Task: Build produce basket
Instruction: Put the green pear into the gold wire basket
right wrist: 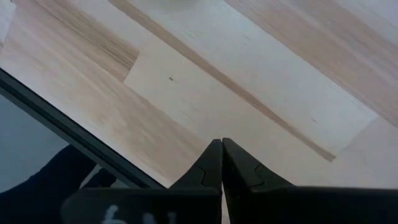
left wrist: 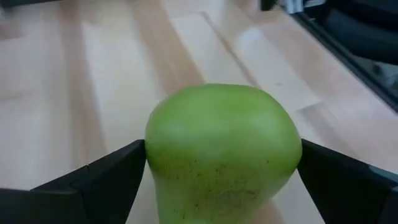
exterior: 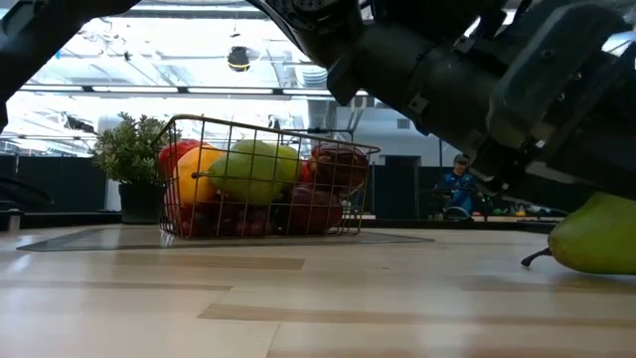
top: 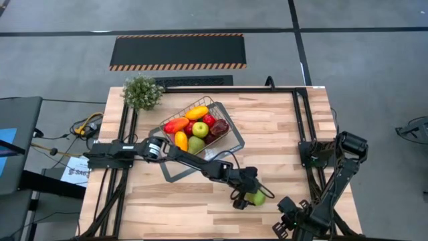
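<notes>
Green pear (left wrist: 222, 149) lay on the wooden table (top: 281, 127), well apart from the wire basket (top: 224, 139). Left gripper (top: 249, 198) straddled it, jaws wide, not yet clamped. Probably light, hard, slick plastic; grip the fat belly. Right gripper (right wrist: 221, 163) clenched empty at the table edge. Open room behind.
</notes>
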Controlling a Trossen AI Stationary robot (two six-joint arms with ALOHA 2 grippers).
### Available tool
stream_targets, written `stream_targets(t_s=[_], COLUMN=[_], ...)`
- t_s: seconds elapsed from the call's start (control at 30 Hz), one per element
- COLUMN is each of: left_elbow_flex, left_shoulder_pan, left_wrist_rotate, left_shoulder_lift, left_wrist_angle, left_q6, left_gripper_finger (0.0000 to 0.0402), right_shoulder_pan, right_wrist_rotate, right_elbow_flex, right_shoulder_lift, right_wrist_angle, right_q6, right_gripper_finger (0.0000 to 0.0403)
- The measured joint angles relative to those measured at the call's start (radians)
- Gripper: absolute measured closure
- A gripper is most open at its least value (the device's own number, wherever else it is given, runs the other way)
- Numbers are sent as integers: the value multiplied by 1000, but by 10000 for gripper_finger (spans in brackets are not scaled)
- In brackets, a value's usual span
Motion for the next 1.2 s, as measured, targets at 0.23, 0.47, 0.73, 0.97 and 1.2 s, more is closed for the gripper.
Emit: stream_targets(t_s=[0.23,0.47,0.73,0.97,1.2], left_elbow_flex=[2,-1,0,1,-1], left_shoulder_pan=[1,2,29,69,141], left_wrist_rotate=[-23,-31,-114,-274,-480], left_shoulder_lift=[8,-21,-186,-390,-529], left_wrist_angle=[-6,-36,-191,-397,-682], left_q6=[-23,-224,-190,-107,-41], left_gripper_finger=[36,75,88,89,89], right_shoulder_pan=[0,-2,-2,-5,-29], right_wrist_rotate=[-1,-1,-1,-1,13], right_elbow_flex=[0,0,0,0,0], right_shoulder_lift=[0,0,0,0,0], right_wrist_angle=[-1,-4,-7,-8,-16], right_q6=[-1,0,0,1,4], right_gripper_finger=[381,383,381,382,382])
